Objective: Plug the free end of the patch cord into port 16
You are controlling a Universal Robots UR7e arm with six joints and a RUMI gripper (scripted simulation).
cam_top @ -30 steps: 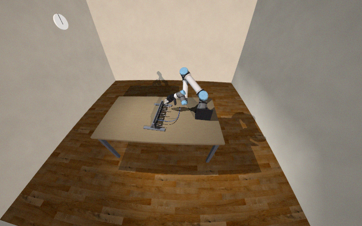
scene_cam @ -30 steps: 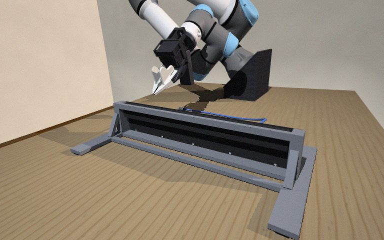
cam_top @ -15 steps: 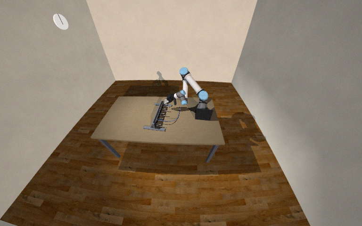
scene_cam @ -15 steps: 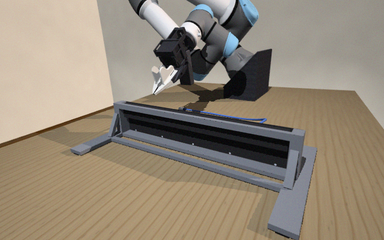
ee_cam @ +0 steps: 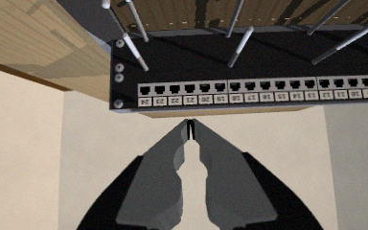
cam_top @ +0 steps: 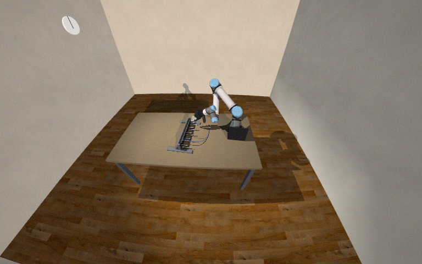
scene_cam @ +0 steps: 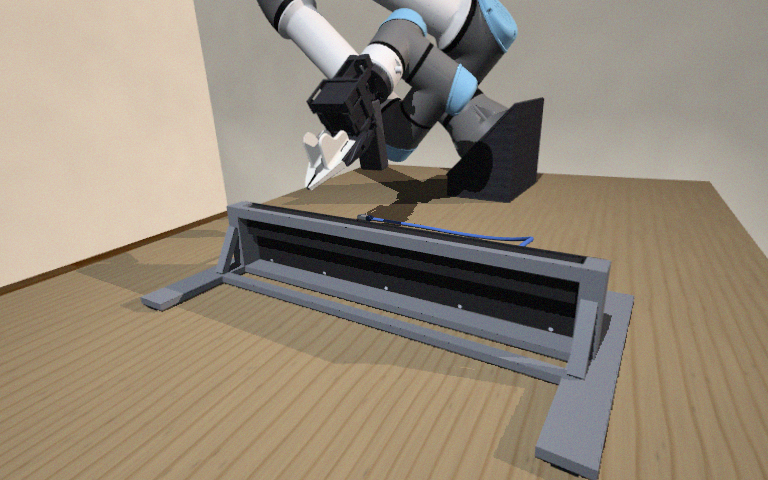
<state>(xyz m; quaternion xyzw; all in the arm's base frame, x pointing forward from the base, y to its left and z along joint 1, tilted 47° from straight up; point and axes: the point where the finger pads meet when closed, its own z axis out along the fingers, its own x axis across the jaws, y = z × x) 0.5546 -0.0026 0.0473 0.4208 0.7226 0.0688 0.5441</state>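
Clenched gripper [scene_cam: 317, 176] hanging over the far end of the rack [scene_cam: 412, 240], nothing between its fingers.

Poised above the table [cam_top: 148, 143] near its far edge, tips pointing down toward the rack's top rail, jaws pressed together and empty. In the wrist view, aimed at the patch panel [ee_cam: 211, 59] with its row of numbered ports, tips roughly in line with ports 19 to 21. Blue patch cord [scene_cam: 465, 234] lying on the table behind the rack, on the side toward the arm's dark pedestal [scene_cam: 507, 154]; free plug [scene_cam: 365, 217] resting just behind the top rail, untouched. Rack standing flat on both feet mid-table.
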